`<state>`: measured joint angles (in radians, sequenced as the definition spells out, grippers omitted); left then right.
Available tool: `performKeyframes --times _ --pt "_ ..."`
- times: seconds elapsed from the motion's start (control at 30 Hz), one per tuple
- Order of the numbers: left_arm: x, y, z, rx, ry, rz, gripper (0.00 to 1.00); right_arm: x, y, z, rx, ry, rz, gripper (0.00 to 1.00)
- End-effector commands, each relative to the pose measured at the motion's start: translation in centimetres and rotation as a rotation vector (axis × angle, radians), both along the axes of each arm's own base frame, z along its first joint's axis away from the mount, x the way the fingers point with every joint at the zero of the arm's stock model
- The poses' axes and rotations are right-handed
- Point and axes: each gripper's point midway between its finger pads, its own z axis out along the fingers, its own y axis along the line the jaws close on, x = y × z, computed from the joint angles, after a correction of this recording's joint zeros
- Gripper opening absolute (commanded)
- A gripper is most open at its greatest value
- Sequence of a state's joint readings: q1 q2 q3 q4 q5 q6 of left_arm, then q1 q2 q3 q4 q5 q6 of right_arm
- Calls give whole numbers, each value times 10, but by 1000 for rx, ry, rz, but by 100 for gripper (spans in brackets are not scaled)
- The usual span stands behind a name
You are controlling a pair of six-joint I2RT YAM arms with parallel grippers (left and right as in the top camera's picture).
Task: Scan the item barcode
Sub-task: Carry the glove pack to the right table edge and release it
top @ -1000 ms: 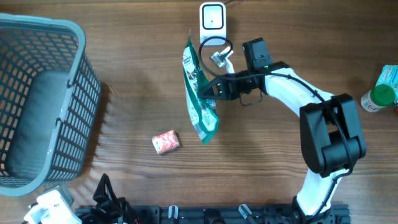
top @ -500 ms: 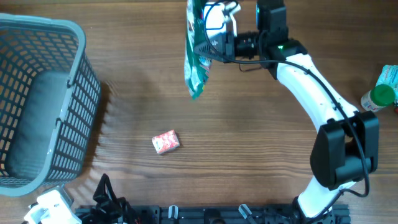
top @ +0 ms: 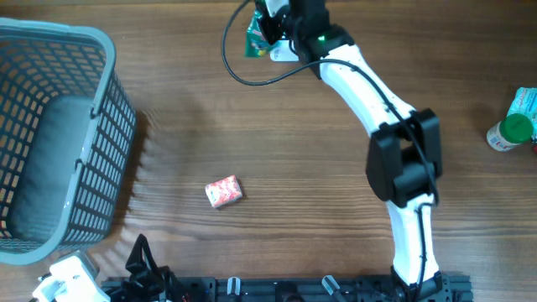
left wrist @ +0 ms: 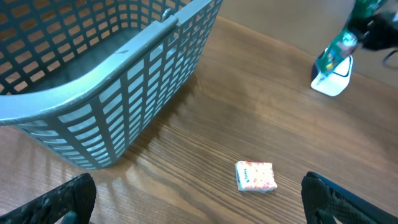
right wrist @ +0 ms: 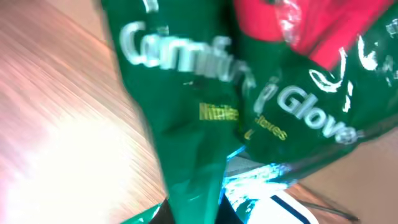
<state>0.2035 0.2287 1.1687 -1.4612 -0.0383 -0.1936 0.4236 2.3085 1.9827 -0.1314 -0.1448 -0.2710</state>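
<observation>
While the right pincer [top: 277,23] is clamped shut on the green glove packet [top: 254,40], that packet hangs at the counter's [top: 336,210] twelve o'clock edge, right above the white scanner [top: 282,55]. Its long axis seems to run downward from the pincer toward the scanner. The left pincer [left wrist: 199,202], at seven o'clock, gapes wide and empty, well apart.

Grey basket [top: 109,143], small red packet [top: 224,191], green-capped bottle [top: 510,132]
</observation>
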Motion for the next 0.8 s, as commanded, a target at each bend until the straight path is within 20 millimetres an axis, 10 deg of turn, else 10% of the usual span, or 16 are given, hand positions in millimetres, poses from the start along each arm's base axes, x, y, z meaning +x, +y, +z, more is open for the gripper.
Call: performKeyframes --times 0.0,0.23,0.4,0.57,0.67,0.77 --pt "0 0 1 -2 -7 3 100 19 -10 16 -152 -158 -22 4" --pt "0 0 1 -2 -7 3 100 23 -8 40 -253 -250 15 4" --pt "0 0 1 -2 -7 3 100 31 -8 -39 -451 -194 4 4" --pt "0 0 1 -2 -7 3 100 17 -3 -54 -482 -112 27 4" --pt "0 0 1 -2 -7 3 100 9 -3 -22 -392 -29 -19 4" --pt "0 0 1 -2 -7 3 100 -8 -23 56 -242 24 -120 4"
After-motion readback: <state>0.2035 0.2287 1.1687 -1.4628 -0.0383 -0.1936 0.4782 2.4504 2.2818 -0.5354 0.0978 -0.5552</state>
